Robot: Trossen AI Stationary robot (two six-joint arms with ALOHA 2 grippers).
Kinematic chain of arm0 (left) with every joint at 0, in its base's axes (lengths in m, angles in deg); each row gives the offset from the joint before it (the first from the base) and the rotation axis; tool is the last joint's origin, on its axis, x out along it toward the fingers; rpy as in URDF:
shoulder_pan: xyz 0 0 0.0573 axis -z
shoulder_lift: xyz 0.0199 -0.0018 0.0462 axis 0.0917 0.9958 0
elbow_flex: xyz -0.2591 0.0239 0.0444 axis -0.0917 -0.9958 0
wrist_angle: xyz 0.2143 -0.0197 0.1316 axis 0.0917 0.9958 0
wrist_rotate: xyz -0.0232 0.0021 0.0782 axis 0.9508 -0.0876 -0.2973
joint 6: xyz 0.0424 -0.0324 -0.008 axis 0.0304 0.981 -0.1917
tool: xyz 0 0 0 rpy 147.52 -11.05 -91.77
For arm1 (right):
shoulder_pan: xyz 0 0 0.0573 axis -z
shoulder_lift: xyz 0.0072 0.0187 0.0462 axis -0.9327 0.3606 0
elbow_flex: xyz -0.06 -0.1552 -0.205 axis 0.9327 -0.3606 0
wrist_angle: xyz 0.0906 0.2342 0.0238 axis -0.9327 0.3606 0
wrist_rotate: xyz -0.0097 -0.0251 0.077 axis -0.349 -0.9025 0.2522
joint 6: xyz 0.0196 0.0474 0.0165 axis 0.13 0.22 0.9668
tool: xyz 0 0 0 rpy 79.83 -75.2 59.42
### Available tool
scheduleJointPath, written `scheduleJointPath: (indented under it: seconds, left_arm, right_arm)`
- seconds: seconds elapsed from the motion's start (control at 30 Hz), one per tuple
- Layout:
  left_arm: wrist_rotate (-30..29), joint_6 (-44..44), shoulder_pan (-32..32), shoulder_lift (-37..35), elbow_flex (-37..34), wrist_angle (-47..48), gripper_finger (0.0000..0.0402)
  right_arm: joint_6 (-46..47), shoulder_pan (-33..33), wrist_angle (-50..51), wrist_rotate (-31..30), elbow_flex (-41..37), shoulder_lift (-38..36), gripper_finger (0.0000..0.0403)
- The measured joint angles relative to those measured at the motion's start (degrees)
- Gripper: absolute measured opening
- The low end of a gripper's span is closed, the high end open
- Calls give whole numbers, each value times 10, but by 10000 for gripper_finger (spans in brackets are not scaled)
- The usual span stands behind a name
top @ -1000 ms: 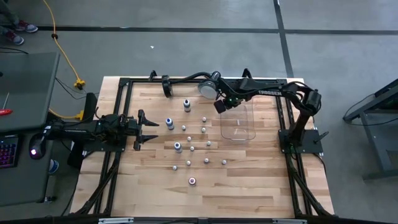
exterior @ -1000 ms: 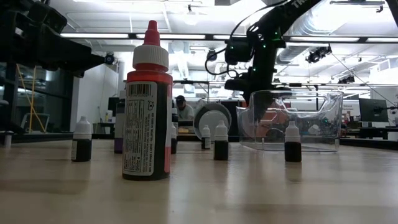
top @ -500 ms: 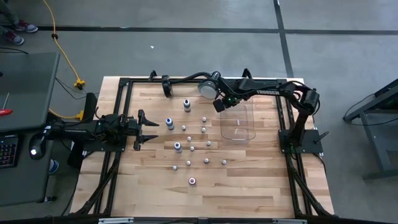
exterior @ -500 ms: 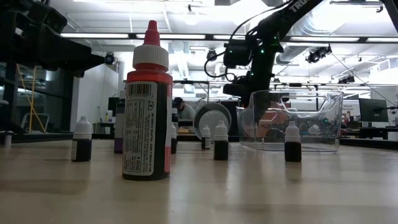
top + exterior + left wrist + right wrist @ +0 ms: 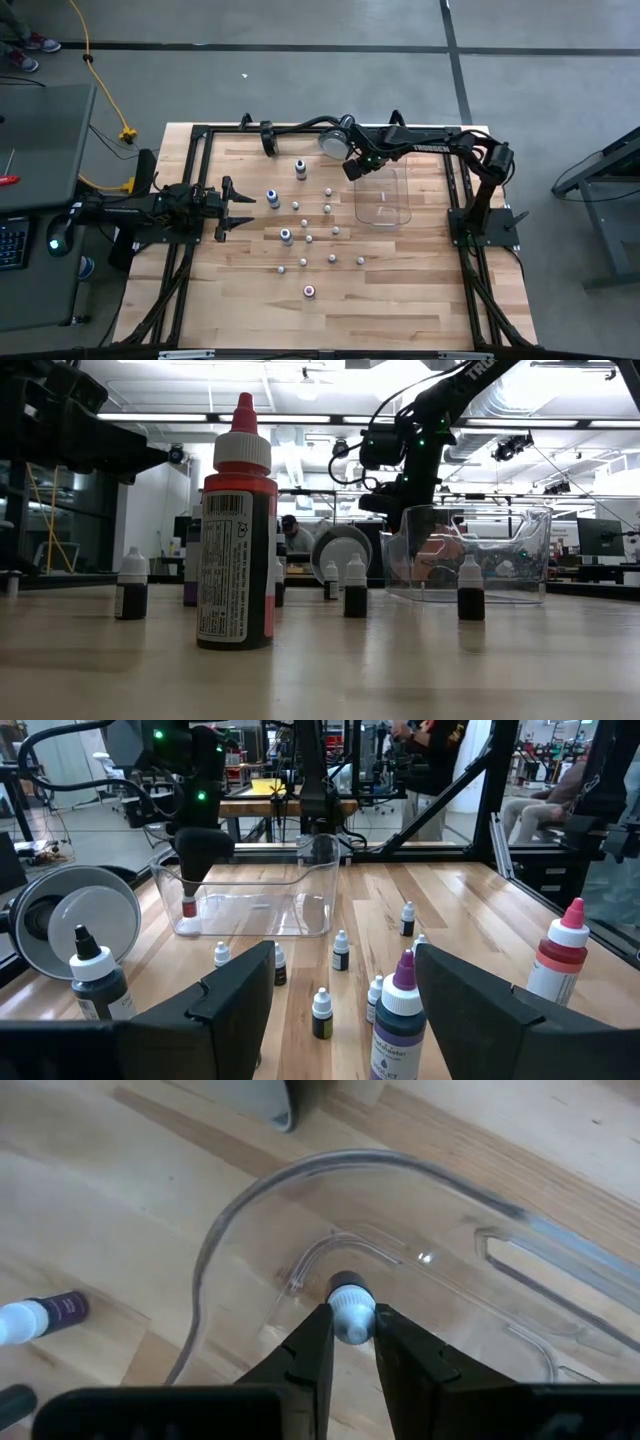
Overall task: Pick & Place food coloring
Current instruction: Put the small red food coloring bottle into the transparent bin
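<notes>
Inside tray (image 5: 240, 1210), gripped bottle (image 5: 351, 1312) upright

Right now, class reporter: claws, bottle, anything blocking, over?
Right claw shut on a small bottle, inside the clear tray at its corner. Left claw open, waiting at table's left. Nothing blocking.

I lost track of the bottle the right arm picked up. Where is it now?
The bottle sits between the right end effector's fingers, over the tray's corner nearest the lamp, at the table's far side.
</notes>
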Motion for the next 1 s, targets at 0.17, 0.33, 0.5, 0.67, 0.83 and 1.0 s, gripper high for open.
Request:
scheduleJointPath:
  seconds: [0.17, 0.33, 0.5, 0.67, 0.83, 1.0]
  left_arm:
    - [0, 0, 0, 0, 0, 0, 239]
    - [0, 0, 0, 0, 0, 0, 239]
    - [0, 0, 0, 0, 0, 0, 239]
    - [0, 0, 0, 0, 0, 0, 239]
    - [0, 0, 0, 0, 0, 0, 239]
    - [0, 0, 0, 0, 0, 0, 239]
  right_arm:
    - [0, 0, 0, 0, 0, 0, 64]
    - [0, 0, 0, 0, 0, 0, 64]
    - [-4, 0, 0, 0, 0, 0, 65]
    - [-5, 0, -4, 0, 0, 0, 77]
    - [-5, 0, -4, 6, 0, 0, 101]
    - [-5, 0, -3, 8, 0, 0, 120]
